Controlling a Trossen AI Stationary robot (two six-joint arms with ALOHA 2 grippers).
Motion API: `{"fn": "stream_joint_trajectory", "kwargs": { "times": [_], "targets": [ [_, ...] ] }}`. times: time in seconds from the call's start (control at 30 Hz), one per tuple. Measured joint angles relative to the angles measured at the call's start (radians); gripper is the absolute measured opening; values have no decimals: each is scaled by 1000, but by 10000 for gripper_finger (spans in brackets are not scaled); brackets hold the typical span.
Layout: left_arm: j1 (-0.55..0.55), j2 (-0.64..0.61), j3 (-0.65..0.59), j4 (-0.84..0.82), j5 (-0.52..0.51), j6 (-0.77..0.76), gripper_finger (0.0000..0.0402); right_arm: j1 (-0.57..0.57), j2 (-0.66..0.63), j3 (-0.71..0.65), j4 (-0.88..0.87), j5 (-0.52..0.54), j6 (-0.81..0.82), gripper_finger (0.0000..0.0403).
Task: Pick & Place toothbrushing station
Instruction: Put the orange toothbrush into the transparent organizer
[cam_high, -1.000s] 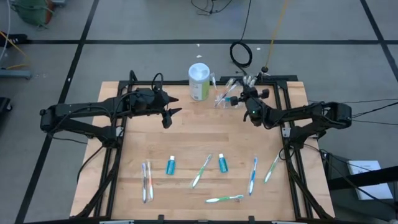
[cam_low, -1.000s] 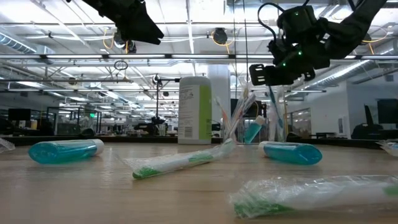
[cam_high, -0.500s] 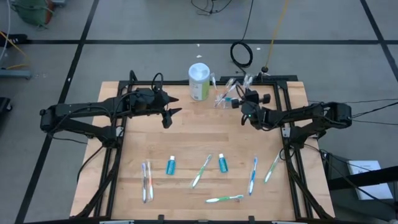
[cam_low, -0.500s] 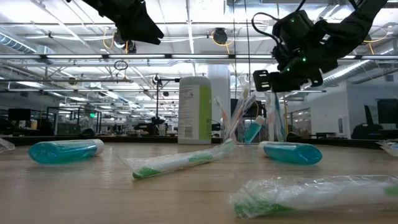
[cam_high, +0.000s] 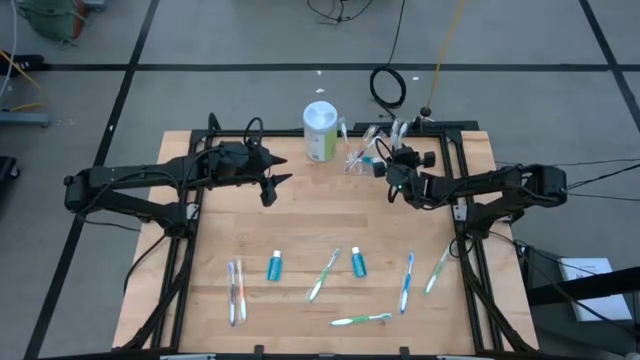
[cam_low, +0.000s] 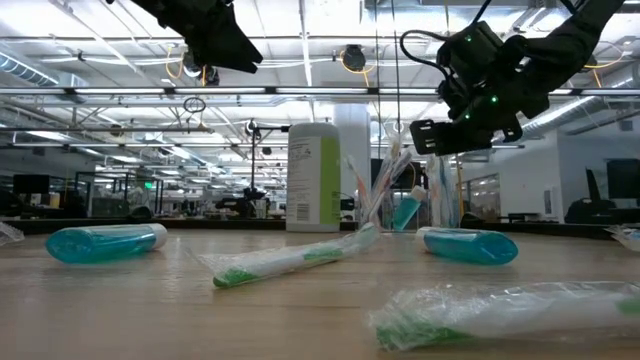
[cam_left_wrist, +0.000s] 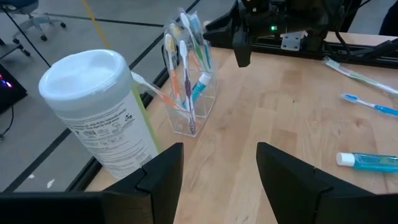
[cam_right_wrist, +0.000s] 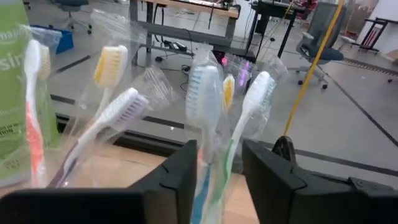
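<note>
Now right gripper (cam_high: 383, 166) jaws open — at toothbrushing station (cam_high: 362, 153).

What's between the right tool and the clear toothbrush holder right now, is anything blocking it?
No separate object blocks it. The right tool hangs just beside the clear holder, its fingers open around the wrapped toothbrushes standing in the slots. The white canister stands on the holder's other side, out of the way.

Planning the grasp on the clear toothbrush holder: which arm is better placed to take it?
Right. The right pincer hovers open right beside the toothbrush holder, facing its brushes. The left pincer waits farther off, past the wipes canister.
</note>
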Motion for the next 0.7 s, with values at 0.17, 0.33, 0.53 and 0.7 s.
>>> {"fn": "stream_joint_trajectory", "kwargs": {
  "times": [0.17, 0.33, 0.53, 0.7],
  "targets": [
    [0, 0, 0, -18, 0, 0, 209, 2, -39, 0, -5, 0, -167, 156],
    [0, 0, 0, -43, 0, -12, 209, 2, -113, -1, 2, 0, -274, 176],
    [0, 0, 0, -55, 1, -32, 209, 36, -225, -1, 7, 0, -382, 182],
    [0, 0, 0, -83, 1, -46, 209, 115, -303, -1, 4, -1, -414, 179]
  ]
}}
